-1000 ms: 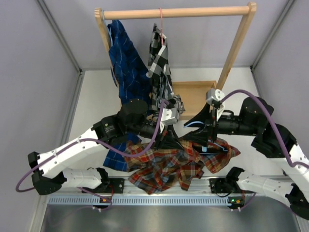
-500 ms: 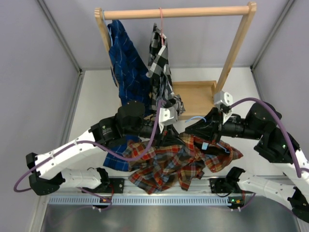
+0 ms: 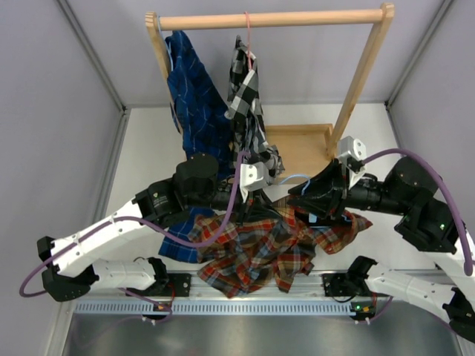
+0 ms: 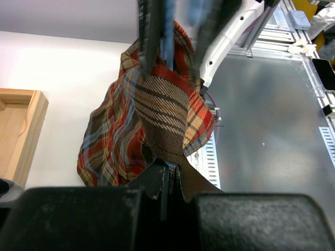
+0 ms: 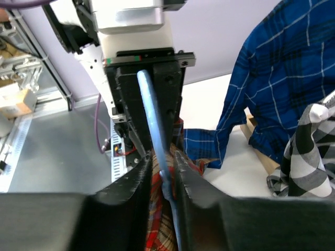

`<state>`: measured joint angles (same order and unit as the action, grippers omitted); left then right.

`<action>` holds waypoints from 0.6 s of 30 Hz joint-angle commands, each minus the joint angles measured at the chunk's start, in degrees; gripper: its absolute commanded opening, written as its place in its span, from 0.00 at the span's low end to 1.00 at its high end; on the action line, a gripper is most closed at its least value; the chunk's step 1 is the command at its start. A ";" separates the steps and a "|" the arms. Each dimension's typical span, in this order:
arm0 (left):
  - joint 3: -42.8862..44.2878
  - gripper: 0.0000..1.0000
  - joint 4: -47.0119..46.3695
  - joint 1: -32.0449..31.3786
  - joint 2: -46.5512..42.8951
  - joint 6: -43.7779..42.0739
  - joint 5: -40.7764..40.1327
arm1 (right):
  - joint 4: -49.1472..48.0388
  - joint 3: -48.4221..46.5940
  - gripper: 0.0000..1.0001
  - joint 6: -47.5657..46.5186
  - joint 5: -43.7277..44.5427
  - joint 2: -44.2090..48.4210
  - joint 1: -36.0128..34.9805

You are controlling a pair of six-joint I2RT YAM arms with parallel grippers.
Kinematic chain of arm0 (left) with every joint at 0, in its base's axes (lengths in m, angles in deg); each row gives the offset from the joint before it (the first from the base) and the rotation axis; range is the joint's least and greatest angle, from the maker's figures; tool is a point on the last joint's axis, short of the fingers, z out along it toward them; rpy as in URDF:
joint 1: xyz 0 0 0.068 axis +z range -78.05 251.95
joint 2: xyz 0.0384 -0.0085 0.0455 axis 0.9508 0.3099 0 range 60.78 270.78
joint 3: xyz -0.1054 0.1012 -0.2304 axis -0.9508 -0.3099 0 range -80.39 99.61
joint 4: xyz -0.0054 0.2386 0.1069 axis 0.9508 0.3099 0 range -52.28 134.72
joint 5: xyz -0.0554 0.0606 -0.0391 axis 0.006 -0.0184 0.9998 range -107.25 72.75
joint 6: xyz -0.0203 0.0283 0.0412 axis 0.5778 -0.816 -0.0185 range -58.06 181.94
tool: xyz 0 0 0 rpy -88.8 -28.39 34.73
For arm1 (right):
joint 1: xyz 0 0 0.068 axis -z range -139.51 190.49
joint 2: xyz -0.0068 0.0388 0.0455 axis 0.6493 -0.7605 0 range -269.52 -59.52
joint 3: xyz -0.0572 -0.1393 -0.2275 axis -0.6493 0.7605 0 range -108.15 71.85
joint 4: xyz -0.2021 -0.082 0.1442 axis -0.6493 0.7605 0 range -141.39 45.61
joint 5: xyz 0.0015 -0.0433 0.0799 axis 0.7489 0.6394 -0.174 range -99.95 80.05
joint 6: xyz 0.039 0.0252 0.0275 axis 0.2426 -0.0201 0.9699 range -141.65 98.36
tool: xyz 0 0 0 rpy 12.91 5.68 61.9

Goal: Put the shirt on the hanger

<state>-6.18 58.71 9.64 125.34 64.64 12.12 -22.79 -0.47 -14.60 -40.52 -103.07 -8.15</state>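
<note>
The red-orange plaid shirt [image 3: 252,248] lies bunched on the table near the front edge, one part lifted toward both grippers. My left gripper [image 4: 168,170] is shut on a brown plaid fold of the shirt [image 4: 162,120], and a sliver of light blue shows in the pinch. The light blue wire hanger [image 5: 154,120] runs from the left gripper's body [image 5: 149,89] down between my right gripper's [image 5: 163,159] fingers. The right jaws stand a little apart around the wire, with shirt cloth [image 5: 162,219] below. In the top view the two grippers [image 3: 260,204] [image 3: 298,200] face each other closely.
A wooden rack [image 3: 274,18] stands behind, holding a dark blue plaid shirt [image 3: 194,96] and a black-and-white checked shirt [image 3: 249,104] on a pink hanger [image 3: 249,37]. Its wooden base [image 3: 300,144] lies just behind the grippers. A metal rail [image 3: 223,305] lines the front edge.
The right gripper sits slightly higher. The shirt's lifted part has risen between the grippers. The left gripper stays shut.
</note>
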 commanded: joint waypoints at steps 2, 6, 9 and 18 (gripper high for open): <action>-0.03 0.00 -2.80 0.52 -1.01 -0.85 0.69 | -3.02 -3.01 0.14 0.68 -0.99 0.75 -0.75; -0.03 0.00 -2.80 0.52 -0.75 -0.59 0.79 | -3.11 -2.92 0.00 0.86 -0.64 -0.13 -0.75; -0.39 0.00 -2.54 0.52 -1.01 -0.85 -1.49 | -3.11 -3.10 0.00 0.77 0.76 -0.31 -0.75; -3.36 0.98 3.44 0.52 -13.47 2.20 -42.42 | -1.27 -3.89 0.00 2.61 21.82 3.29 -0.75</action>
<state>-7.36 61.16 9.93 120.07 64.20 -9.91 -22.33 -0.75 -13.72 -29.83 -101.68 -8.18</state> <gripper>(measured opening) 0.983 0.021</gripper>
